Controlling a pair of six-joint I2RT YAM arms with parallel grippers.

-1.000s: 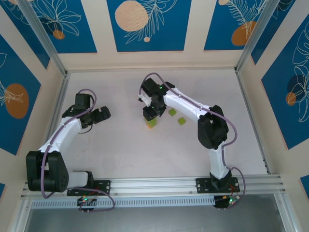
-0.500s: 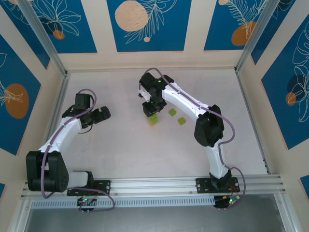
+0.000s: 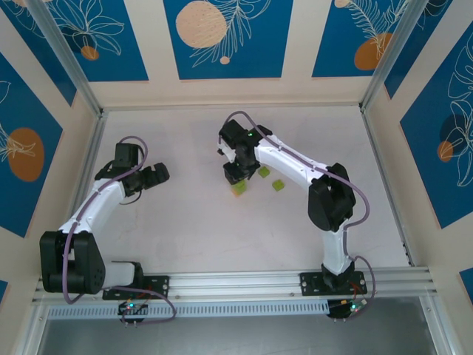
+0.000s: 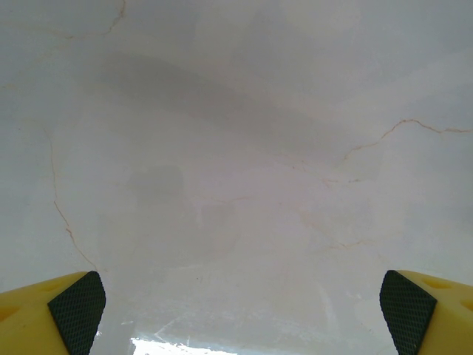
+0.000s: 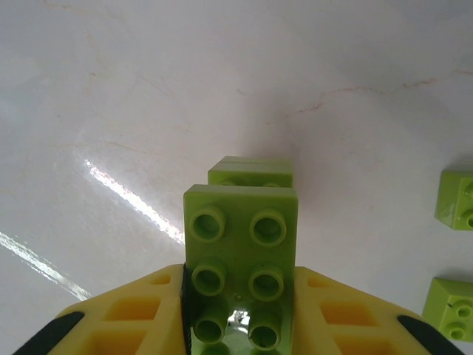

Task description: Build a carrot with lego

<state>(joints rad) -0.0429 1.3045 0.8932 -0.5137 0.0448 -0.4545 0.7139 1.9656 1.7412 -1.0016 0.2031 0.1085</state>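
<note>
Between the fingers of the right pincer, a lime-green lego brick

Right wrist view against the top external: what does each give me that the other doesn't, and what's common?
Right wrist: the studs of the green brick clamped in the right end effector, and a second green brick past its far edge. Top external: the left end effector, off to the left over the table, away from the bricks. Both: the held brick and two loose green bricks to its right.
</note>
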